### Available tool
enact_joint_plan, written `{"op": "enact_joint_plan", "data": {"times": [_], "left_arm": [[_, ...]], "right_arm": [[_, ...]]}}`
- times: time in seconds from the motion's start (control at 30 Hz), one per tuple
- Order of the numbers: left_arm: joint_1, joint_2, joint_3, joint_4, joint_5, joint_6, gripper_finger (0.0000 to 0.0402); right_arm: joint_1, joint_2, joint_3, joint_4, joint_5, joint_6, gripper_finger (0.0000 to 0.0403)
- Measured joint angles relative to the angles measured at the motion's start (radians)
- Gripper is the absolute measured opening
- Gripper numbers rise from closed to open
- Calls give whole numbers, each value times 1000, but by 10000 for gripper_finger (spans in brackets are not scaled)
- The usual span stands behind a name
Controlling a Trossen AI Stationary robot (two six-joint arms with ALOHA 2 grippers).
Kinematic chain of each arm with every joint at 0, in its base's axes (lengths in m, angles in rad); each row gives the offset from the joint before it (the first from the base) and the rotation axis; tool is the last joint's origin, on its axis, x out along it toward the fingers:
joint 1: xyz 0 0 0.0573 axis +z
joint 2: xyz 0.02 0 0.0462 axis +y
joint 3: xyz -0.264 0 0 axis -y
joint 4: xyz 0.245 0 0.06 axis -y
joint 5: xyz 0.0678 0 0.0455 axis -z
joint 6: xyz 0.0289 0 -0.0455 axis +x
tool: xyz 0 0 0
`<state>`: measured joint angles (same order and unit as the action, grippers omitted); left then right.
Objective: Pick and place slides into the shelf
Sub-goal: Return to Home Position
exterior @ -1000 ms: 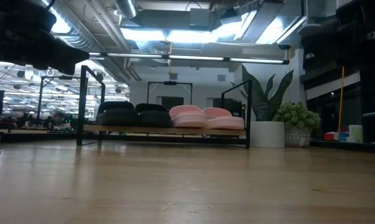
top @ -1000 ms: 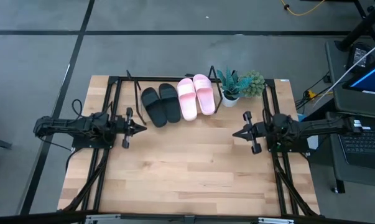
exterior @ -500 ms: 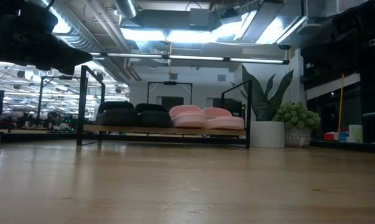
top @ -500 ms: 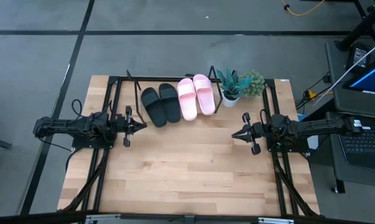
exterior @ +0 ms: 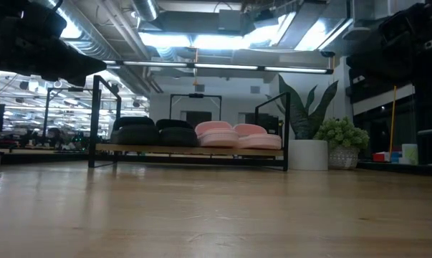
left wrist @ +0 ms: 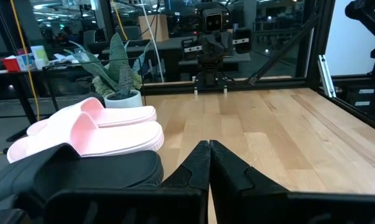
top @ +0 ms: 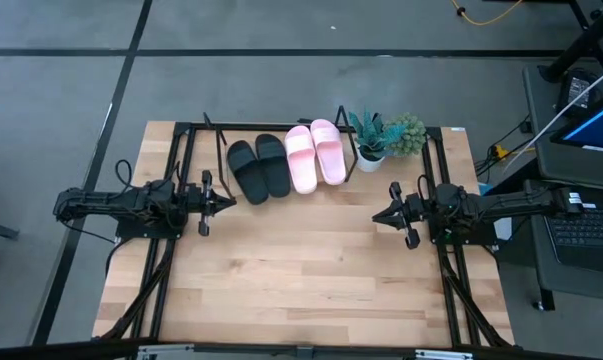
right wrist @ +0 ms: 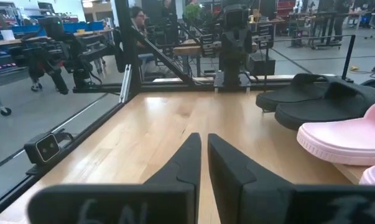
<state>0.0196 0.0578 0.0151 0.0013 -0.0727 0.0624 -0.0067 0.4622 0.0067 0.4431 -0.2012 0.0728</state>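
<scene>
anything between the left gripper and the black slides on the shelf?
Yes. The shelf's black wire end frame stands between the left gripper and the black slides, which sit on the shelf beside the pink slides.

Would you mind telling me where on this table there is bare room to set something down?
The tabletop is bare between the left gripper and right gripper and across the whole half away from the shelf. The shelf is crowded: black slides and pink slides fill it, with potted plants beside its right end.

Black slides (top: pixel 259 168), light pink slides (top: pixel 315 153) — light wooden shelf (exterior: pixel 130 149), black wire frame (exterior: pixel 93 122).
</scene>
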Motion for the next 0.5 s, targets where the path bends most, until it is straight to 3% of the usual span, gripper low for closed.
{"op": "enact_joint_plan", "data": {"times": [0.33, 0.5], "left_arm": [[0, 0, 0, 0, 0, 0, 0], [0, 0, 0, 0, 0, 0, 0]], "right_arm": [[56, -99, 0, 8, 10, -194, 32], [58, -246, 0, -144, 8, -211, 32]]}}
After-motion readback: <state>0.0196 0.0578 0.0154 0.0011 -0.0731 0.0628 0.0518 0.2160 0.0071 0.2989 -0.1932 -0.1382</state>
